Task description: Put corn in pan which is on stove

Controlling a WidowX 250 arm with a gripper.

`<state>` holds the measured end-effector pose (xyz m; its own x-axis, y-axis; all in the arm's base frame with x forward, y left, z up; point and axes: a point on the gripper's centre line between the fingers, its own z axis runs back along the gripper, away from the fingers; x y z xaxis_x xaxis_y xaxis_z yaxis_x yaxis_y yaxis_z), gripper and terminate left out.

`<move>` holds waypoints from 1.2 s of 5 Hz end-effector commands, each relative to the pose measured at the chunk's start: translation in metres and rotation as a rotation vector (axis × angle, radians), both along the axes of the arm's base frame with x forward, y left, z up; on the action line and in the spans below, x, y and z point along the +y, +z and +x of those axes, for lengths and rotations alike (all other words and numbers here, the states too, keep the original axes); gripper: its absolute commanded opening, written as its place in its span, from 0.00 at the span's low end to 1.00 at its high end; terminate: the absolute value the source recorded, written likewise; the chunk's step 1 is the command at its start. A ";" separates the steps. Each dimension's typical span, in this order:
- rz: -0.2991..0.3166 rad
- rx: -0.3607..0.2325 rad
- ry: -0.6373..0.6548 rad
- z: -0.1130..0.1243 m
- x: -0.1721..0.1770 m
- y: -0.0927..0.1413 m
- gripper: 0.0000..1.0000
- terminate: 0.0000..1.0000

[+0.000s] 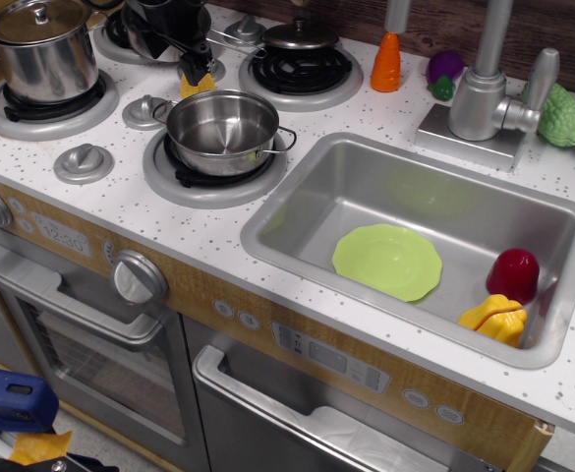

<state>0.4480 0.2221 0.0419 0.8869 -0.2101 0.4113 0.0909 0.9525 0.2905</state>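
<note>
Oven door (100,364) aside, the corn (198,85) is seen under the open fingers (195,67), just behind the pan (222,130).

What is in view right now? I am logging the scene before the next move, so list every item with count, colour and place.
corn: one, yellow, at the gripper's tips, behind the open pan
pan: one, silver, open, on the front right burner
lidded pot: one, silver, on the front left burner
loose lid: one, dark, on the back right burner
stove: one, white speckled top, grey burners, silver knobs
carrot: one, orange, behind the sink
purple vegetable: one, left of the faucet
faucet: one, silver
green vegetable: one, right of the faucet
plate: one, light green, in the sink
red item: one, sink corner
yellow pepper: one, sink corner
sink: one, silver
gripper: one, black, above the stove's back
</note>
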 end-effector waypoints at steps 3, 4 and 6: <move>-0.035 -0.049 -0.060 0.017 0.009 -0.004 1.00 0.00; -0.062 -0.069 -0.048 0.021 0.009 -0.008 1.00 0.00; -0.058 -0.036 -0.001 0.009 -0.003 0.018 0.00 0.00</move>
